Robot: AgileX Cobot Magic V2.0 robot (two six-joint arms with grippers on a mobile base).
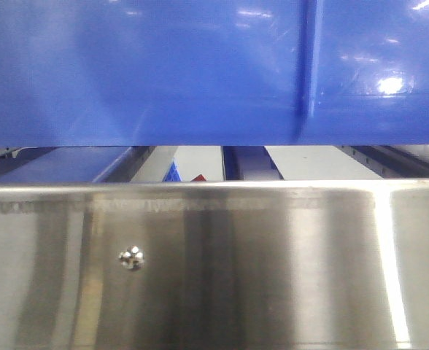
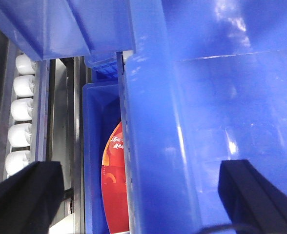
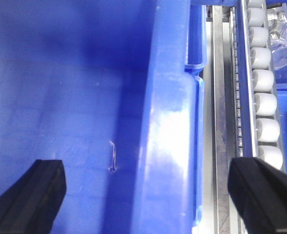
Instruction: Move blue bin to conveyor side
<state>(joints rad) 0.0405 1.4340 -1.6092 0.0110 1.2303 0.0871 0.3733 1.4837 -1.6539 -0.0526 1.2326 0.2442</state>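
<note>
The blue bin (image 1: 200,73) fills the top of the front view, its glossy wall very close to the camera. In the left wrist view my left gripper (image 2: 138,168) is open, its two dark fingers (image 2: 26,195) wide apart on either side of the bin's thick left rim (image 2: 153,122). My right gripper (image 3: 146,163) is likewise open and straddles the bin's right rim (image 3: 173,126), one finger (image 3: 36,190) over the inside floor, the other outside. Neither gripper's pads touch the wall. The conveyor is in view in both wrist views.
A stainless steel panel (image 1: 214,270) with a bolt (image 1: 132,257) spans the lower front view. Rows of white rollers (image 2: 21,107) (image 3: 263,83) run along metal rails on both sides. A lower blue bin (image 2: 92,146) holds a red package (image 2: 115,185). Another blue bin (image 2: 46,24) is at upper left.
</note>
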